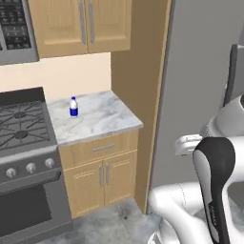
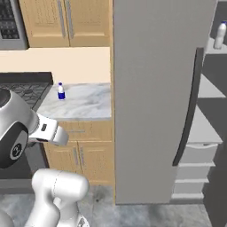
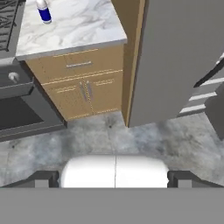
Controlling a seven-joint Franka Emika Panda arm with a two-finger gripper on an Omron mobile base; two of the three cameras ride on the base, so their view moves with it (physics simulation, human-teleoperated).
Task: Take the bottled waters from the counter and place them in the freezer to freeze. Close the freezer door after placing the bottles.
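One labelled bottle (image 1: 73, 106) on the surface (image 1: 102, 116), beside the stove (image 1: 21, 128).
Tool (image 3: 114, 178) spread, empty; open freezer door (image 2: 155, 97) stands between; plain bottle (image 2: 219, 34) on freezer shelf (image 2: 212, 48).

- Counter (image 1: 102, 119) lay open around the lone labelled bottle (image 1: 73, 106); stove (image 1: 21, 128) bordered its left.
- Freezer door (image 2: 155, 97) stood swung open, broad face showing, between counter and freezer shelves (image 2: 204, 128).

i see a white-and-grey marbled stone countertop (image 1: 102, 116), smooth with a slight sheen, over light wooden cabinets (image 1: 102, 174) with brushed metal handles. the small clear-whitish plastic bottle with dark blue label (image 1: 74, 107) looks glossy, and the tall flat grey freezer door (image 2: 153, 97) looks smooth and matt.
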